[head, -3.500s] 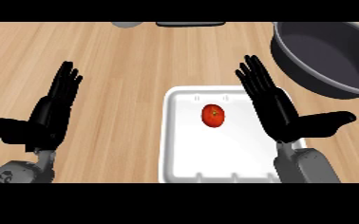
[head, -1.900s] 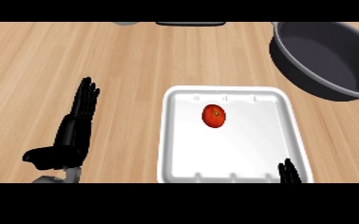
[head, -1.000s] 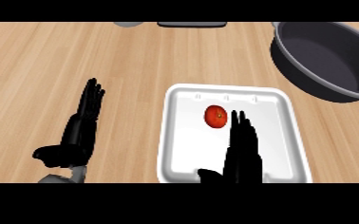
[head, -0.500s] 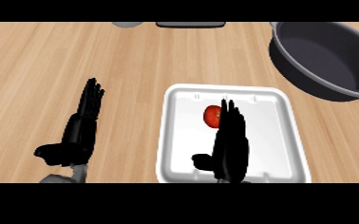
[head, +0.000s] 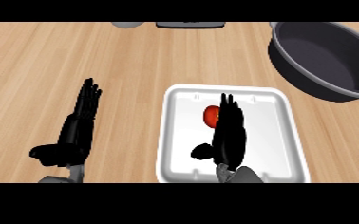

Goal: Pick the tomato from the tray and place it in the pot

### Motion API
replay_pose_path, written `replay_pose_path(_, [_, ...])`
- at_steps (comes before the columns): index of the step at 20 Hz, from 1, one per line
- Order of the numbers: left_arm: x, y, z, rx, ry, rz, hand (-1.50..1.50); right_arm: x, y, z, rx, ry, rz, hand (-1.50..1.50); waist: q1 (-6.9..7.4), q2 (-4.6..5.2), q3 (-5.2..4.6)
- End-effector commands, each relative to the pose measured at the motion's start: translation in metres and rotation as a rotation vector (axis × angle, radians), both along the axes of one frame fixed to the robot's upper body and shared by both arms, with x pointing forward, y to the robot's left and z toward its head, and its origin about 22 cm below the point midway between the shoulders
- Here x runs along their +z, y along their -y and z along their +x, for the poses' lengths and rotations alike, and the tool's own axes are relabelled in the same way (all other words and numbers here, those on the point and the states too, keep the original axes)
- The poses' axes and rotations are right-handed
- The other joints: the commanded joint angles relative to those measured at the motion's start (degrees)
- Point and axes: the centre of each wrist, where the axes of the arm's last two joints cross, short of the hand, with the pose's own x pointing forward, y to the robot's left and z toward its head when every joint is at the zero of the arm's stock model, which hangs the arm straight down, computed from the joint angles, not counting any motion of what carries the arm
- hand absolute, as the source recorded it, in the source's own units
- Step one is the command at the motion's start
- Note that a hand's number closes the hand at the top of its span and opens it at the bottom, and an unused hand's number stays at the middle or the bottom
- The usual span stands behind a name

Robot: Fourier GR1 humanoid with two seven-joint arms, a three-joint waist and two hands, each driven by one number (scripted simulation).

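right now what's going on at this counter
The right robot hand is over the white tray, fingers straight, right beside the tomato and partly hiding it; no grasp shows yet. The left robot hand is held open above the counter to the left. The dark pot sits at the upper right.

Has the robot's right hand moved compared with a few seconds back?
Yes. The right hand has swung inward from the white tray's right edge to over the tray's middle, now beside the tomato.
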Motion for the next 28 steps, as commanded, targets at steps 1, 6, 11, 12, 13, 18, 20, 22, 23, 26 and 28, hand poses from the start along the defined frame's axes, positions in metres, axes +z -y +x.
replay_pose_path(1, [0.010,0.013,0.013,0.009,0.024,0.003,0.00,-0.003,0.000,0.010,0.014,0.021,-0.016,1.50,-0.04,0.31,0.13])
replay_pose_path(6, [0.003,-0.003,0.013,0.003,0.007,-0.002,0.00,-0.011,0.002,0.009,-0.020,0.185,-0.139,1.50,-0.15,0.30,0.11])
replay_pose_path(11, [-0.006,0.004,0.007,0.010,-0.012,-0.012,0.00,-0.016,0.002,0.003,-0.006,0.161,-0.188,1.50,-0.12,0.30,0.11])
replay_pose_path(12, [-0.005,-0.008,-0.006,0.005,0.004,0.000,0.00,-0.017,0.009,0.011,-0.002,0.188,-0.179,1.50,0.03,0.29,0.12])
replay_pose_path(13, [0.019,0.005,0.012,-0.017,-0.001,-0.006,0.00,-0.012,-0.002,-0.005,-0.002,0.200,-0.173,1.50,-0.12,0.26,0.12])
replay_pose_path(18, [0.016,0.017,0.007,-0.066,0.049,-0.001,0.00,0.047,0.060,0.118,-0.281,-0.059,-0.102,1.50,4.35,2.65,0.17])
replay_pose_path(20, [0.019,0.021,0.010,-0.084,0.056,-0.008,0.00,0.056,0.086,0.137,-0.340,-0.107,-0.139,1.50,5.48,3.44,0.17])
replay_pose_path(22, [0.016,0.022,0.008,-0.106,0.049,-0.011,0.00,0.081,0.107,0.161,-0.401,-0.107,-0.172,1.50,6.92,3.56,0.10])
replay_pose_path(23, [0.023,0.028,0.016,-0.138,0.062,0.006,0.00,0.090,0.103,0.170,-0.396,-0.111,-0.194,1.50,6.93,3.87,0.15])
replay_pose_path(26, [0.019,0.032,0.015,-0.136,0.063,0.005,0.00,0.116,0.123,0.193,-0.476,-0.054,-0.280,1.50,8.26,3.79,0.11])
replay_pose_path(28, [0.019,0.034,0.015,-0.155,0.058,0.009,0.00,0.155,0.132,0.209,-0.496,0.010,-0.295,1.50,8.46,3.50,0.11])
